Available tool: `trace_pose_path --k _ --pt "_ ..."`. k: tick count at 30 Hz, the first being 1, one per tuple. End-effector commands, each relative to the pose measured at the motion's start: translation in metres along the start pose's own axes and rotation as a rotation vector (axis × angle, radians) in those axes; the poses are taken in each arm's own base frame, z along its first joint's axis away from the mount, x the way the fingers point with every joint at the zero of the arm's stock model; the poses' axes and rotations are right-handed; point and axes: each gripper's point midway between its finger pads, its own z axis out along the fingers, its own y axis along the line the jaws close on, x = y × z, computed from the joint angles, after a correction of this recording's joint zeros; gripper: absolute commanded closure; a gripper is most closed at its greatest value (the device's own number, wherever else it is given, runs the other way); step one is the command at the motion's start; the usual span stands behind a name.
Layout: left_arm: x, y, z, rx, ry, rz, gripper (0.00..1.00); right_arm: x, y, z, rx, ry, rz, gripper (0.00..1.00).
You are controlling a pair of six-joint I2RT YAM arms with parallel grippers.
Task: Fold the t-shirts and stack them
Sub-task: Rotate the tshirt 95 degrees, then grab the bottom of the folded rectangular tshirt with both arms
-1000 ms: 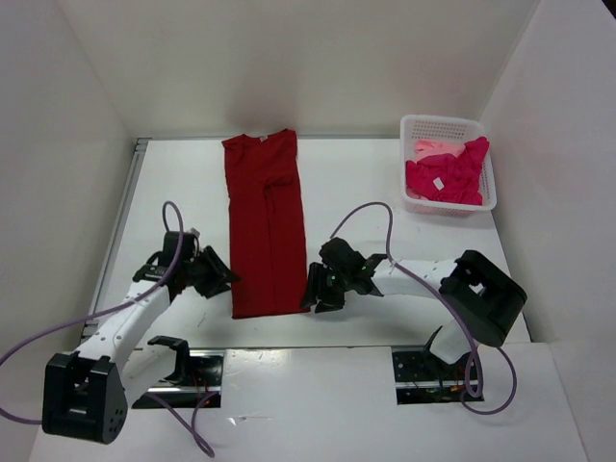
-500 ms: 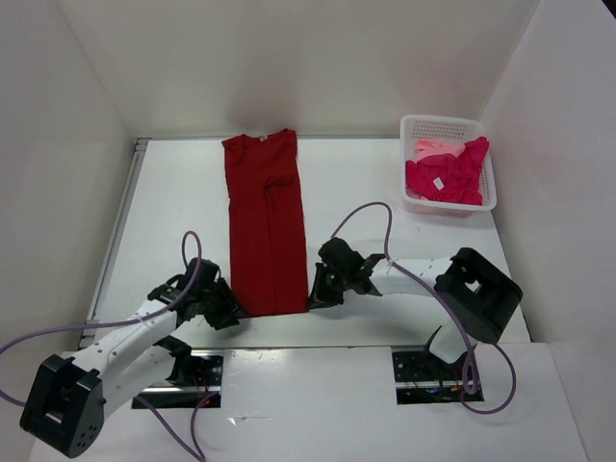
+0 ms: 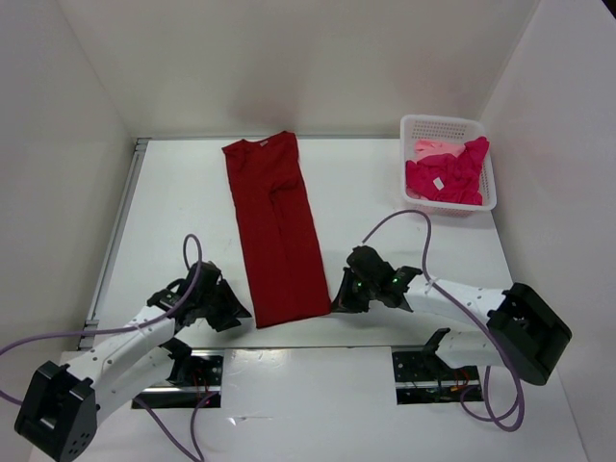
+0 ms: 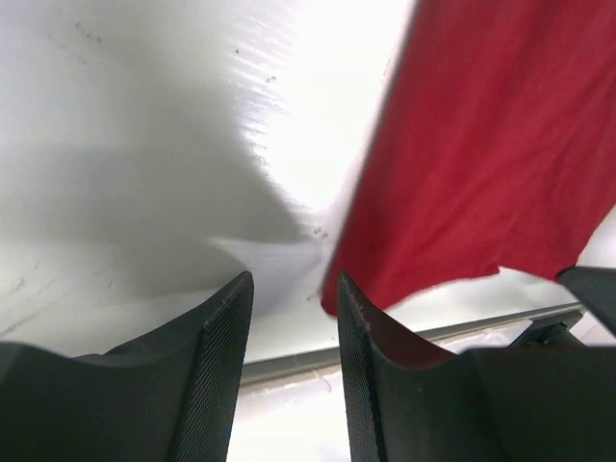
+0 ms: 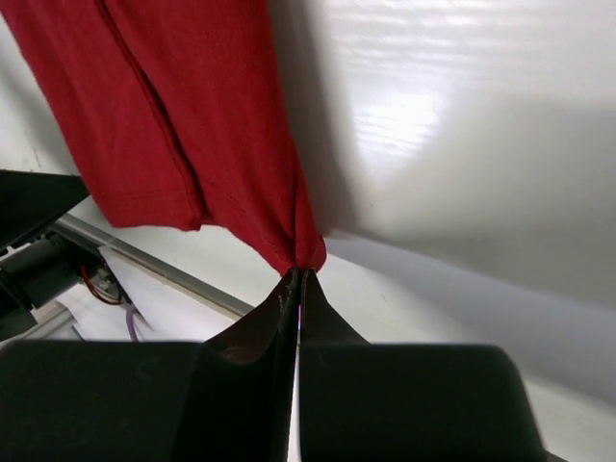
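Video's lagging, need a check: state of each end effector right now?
Left end effector: open, red shirt corner in the gap, not pinched.
Right end effector: closed on the red shirt's other near corner.

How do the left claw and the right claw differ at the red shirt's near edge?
The left claw stands open, jaws apart; the right claw is shut. The right claw pinches a corner of the red shirt; the left claw grips nothing. Both sit at the shirt's near edge.
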Motion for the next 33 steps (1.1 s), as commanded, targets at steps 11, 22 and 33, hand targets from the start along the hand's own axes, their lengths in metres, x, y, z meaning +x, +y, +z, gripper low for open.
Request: trace_pose_path --k 11,22,33 --pt "0.010 -0.023 0.004 0.131 0.056 -0.027 0.47 0.000 0.006 0.004 -0.006 0.023 -0.001 0.58" --pt "0.026 -0.016 0.014 0.126 0.100 -0.005 0.59 -0.002 0.009 0.011 -0.013 0.029 -0.020 0.58" --pt "0.036 -0.021 0.017 0.107 0.141 0.037 0.81 -0.014 0.021 0.013 -0.016 0.004 -0.041 0.88"
